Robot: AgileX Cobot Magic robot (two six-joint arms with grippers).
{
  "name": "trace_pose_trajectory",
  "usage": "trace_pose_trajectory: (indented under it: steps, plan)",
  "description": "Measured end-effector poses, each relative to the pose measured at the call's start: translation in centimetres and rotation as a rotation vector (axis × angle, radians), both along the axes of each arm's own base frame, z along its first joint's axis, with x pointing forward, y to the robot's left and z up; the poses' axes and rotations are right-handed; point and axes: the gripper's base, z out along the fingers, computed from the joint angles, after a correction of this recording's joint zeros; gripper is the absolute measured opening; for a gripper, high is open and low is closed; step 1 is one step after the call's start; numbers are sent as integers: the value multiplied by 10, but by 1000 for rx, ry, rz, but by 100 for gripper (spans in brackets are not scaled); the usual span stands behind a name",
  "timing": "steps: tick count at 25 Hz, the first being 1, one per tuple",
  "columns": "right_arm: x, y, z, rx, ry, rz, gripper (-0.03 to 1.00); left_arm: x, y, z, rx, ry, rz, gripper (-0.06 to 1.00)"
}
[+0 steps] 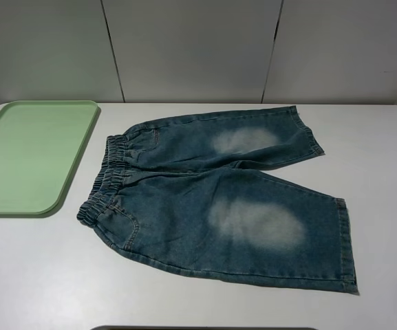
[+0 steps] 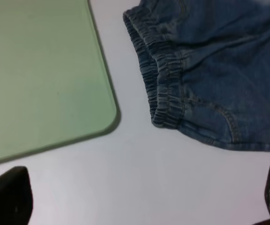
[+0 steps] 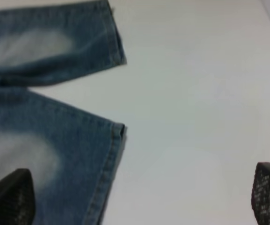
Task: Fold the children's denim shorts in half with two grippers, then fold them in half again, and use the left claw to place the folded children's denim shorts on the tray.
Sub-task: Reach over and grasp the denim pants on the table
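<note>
The children's denim shorts [image 1: 219,199] lie spread flat on the white table, gathered waistband toward the left, both legs with pale faded patches pointing right. The pale-green tray [image 1: 29,155] rests at the table's left side, a small gap from the waistband. Neither arm appears in the exterior high view. In the left wrist view the left claw [image 2: 144,197] is open, its fingertips [image 2: 8,197] wide apart above bare table short of the waistband [image 2: 165,79] and the tray corner [image 2: 55,93]. My right gripper [image 3: 135,199] is open too, one finger over the near leg's faded patch.
White table [image 1: 384,172] all around the shorts, with grey wall panels [image 1: 191,48] behind it. A dark edge shows at the bottom of the exterior high view.
</note>
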Motion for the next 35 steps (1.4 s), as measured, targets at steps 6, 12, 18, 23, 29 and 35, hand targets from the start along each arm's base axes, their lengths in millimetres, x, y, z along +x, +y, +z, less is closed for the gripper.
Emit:
trace_pose_trajectory:
  steps: [6,12,18,23,29,35]
  plan:
    - [35,6,8,-64,95,169,70,29,-15,23,95,38,-274,99]
    - [57,28,-1,-164,196,468,70,40,-45,12,215,155,-594,99]
    - [70,56,-14,-274,288,737,70,49,-69,0,422,201,-804,99]
    - [80,80,-28,-413,363,901,70,59,-93,-16,539,258,-895,99]
    - [89,108,-47,-532,403,1037,70,67,-108,-57,637,335,-977,99]
    - [94,117,-82,-570,484,1069,70,76,-115,-97,748,383,-1035,99]
